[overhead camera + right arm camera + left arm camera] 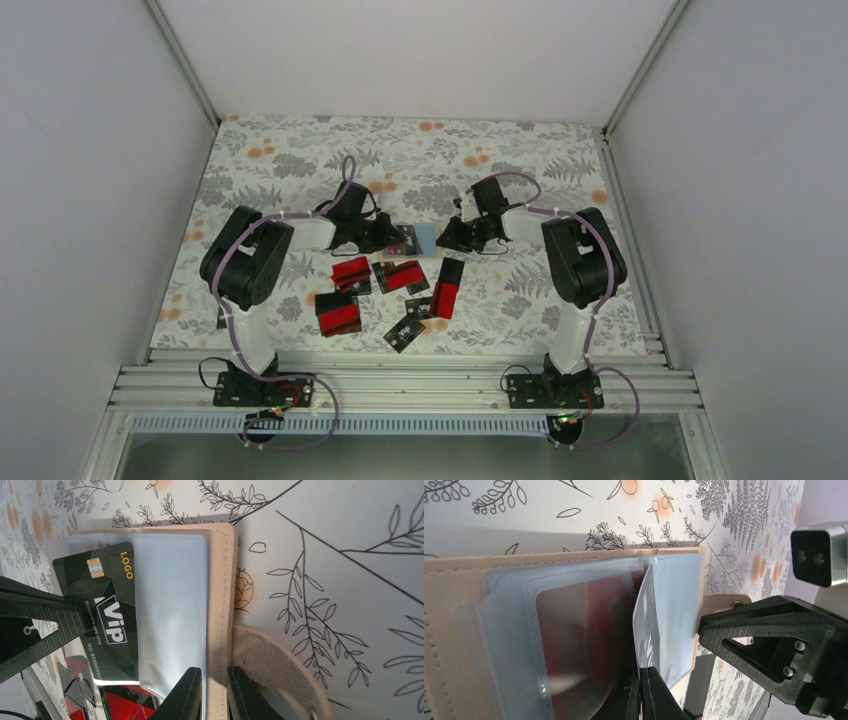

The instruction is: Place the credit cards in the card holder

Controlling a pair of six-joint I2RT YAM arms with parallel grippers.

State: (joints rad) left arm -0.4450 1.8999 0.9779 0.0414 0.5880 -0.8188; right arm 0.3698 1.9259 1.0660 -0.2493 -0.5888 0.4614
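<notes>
Card holder [425, 238] lies open on the flowered cloth [300, 160], tan cover down and pale blue-grey sleeves up, and you have a gripper at each side of it. Left gripper [640, 690]: jaws closed tight on a black card [107, 610] with a gold chip and pale lettering. From the left wrist the card stands nearly edge-on over the holder's middle fold. From the right wrist its far end overlaps the holder's right sleeve; you cannot tell whether that end is inside a pocket or only resting on top. Right gripper [216, 690]: jaws narrowed onto the holder's right-hand edge, one finger on the sleeve side and one outside the stitched tan cover, pinching it. The snap tab [270, 665] sticks out from that same edge, just beside the outer finger. A red card [584, 640] sits under clear plastic in the holder's left half. The loose cards [400, 275], red-and-black and black, lie scattered on the cloth on the holder's near side, toward the arm bases, some overlapping.
</notes>
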